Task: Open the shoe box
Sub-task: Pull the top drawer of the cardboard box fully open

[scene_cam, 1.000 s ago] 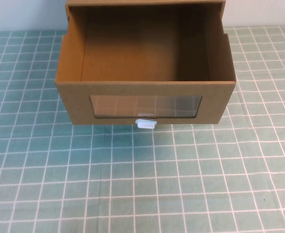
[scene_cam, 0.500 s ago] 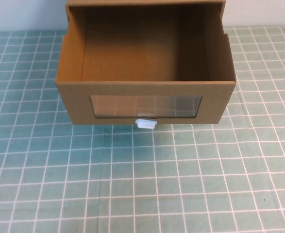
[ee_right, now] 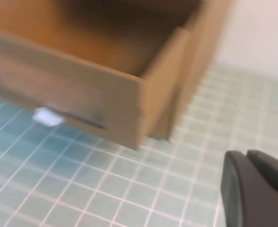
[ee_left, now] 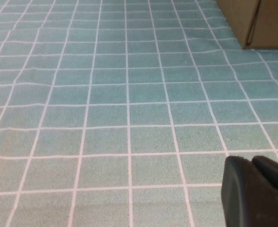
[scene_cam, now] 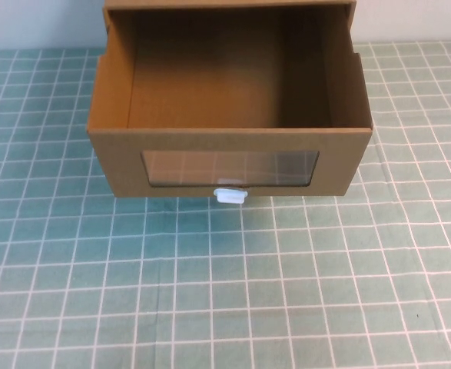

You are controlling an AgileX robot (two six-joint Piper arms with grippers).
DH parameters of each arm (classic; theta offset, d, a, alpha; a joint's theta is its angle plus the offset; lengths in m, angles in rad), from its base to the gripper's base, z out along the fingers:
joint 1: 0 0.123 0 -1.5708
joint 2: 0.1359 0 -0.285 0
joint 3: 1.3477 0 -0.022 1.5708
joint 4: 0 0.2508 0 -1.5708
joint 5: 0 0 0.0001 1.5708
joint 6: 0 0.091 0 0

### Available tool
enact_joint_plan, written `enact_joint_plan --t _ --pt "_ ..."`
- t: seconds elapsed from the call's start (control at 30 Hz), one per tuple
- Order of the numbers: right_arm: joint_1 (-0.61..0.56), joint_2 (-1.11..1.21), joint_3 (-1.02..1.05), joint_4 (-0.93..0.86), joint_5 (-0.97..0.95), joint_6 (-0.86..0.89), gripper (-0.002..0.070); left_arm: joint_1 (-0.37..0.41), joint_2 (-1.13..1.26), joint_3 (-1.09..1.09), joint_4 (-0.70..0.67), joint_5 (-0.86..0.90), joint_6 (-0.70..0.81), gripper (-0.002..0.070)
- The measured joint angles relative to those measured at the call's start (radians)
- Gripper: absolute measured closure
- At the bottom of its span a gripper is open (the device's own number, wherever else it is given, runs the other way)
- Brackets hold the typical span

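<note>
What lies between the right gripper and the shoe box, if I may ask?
Only bare gridded cloth, in the right wrist view, separates the right gripper from the shoe box; the left gripper hovers over cloth.

Table (scene_cam: 71,307) covered edge to edge by a teal cloth (scene_cam: 325,292) printed with a white square grid; a faint crease runs across the cloth towards the near side. Behind the table stands a plain pale wall (scene_cam: 33,23), whitish-blue. Light even and soft, shadows on the cloth weak.
</note>
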Motion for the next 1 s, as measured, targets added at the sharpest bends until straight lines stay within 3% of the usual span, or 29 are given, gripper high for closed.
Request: enact_joint_plan --t 0.17,0.3,0.77,1.0 --pt "-0.304 -0.108 0.169 0.191 -0.03 0.001 0.0689 0.0 0.0 0.0 0.0 0.0 0.0 0.068" --pt "-0.433 -0.199 0.291 0.219 -0.076 0.001 0.0689 0.0 0.0 0.0 0.0 0.0 0.0 0.068" --pt "-0.405 -0.468 0.706 0.148 -0.282 0.001 0.0689 0.0 0.0 0.0 0.0 0.0 0.0 0.068" --pt "-0.399 -0.493 0.716 0.153 -0.184 -0.078 0.0689 0.0 -0.002 0.0 0.0 0.0 0.0 0.068"
